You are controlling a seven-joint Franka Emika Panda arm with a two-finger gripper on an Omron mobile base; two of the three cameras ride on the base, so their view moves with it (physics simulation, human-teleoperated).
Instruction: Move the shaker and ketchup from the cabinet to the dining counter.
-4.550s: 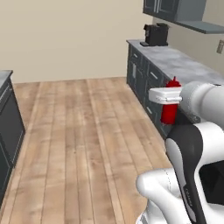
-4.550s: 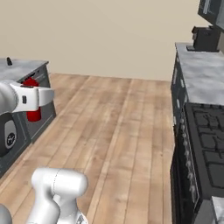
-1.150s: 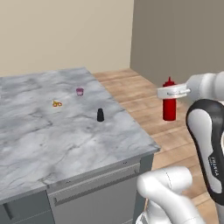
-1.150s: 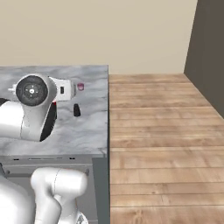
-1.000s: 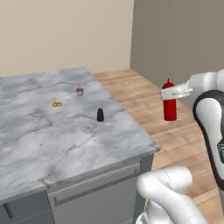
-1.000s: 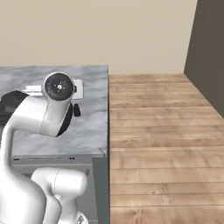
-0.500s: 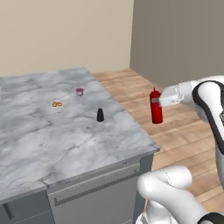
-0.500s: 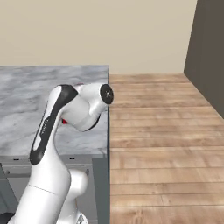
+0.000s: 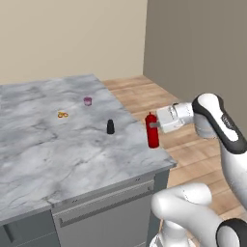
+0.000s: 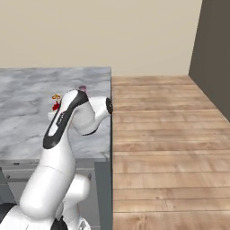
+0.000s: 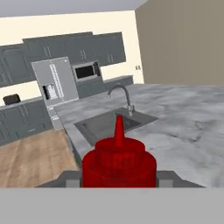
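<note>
Ketchup [image 9: 152, 131] is clamped between the jaws of the gripper [image 9: 158, 124], held upright over the near corner of the dining counter [image 9: 58, 144], nozzle up, long axis vertical. Whether its base is touching the marble can't be told. It should be lowered straight and released only once seated, kept in from the edge. Shaker [image 9: 110, 127] is parked nearby.
</note>
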